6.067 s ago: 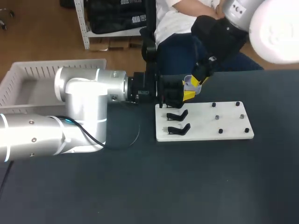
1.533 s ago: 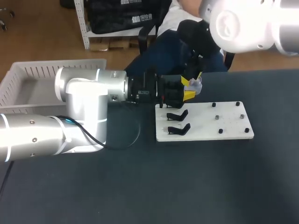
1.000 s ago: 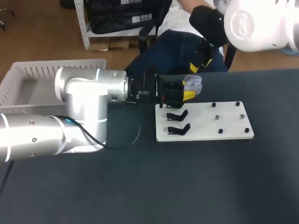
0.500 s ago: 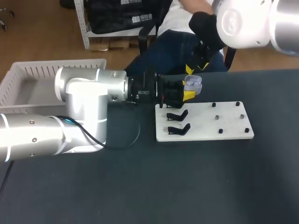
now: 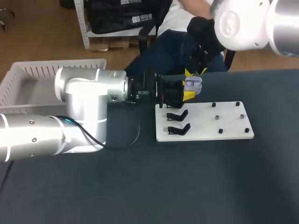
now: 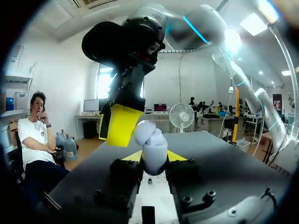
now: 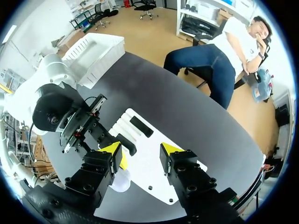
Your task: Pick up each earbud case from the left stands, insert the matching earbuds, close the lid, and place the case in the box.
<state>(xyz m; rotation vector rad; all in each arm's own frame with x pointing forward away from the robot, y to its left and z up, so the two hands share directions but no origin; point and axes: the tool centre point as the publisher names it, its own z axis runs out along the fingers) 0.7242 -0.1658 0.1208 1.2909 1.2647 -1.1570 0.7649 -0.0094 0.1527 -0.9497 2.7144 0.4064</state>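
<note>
Left end effector (image 5: 188, 88) is seen closed on the pale earbud case (image 5: 193, 85), which is held upright between its yellow tips, above the far edge of the white board (image 5: 205, 122). Right end effector (image 5: 196, 72) is held open just above the case, one tip close beside its top. Three black stands (image 5: 178, 115) are set on the board's left side. A white box (image 5: 28, 74) is placed at the surface's (image 5: 187, 186) far left.

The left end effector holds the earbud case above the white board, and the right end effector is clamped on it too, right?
Not quite. The left end effector holds the earbud case above the white board, but the right end effector is open: the right wrist view shows its fingers apart, the case beside one, not between them.
</note>
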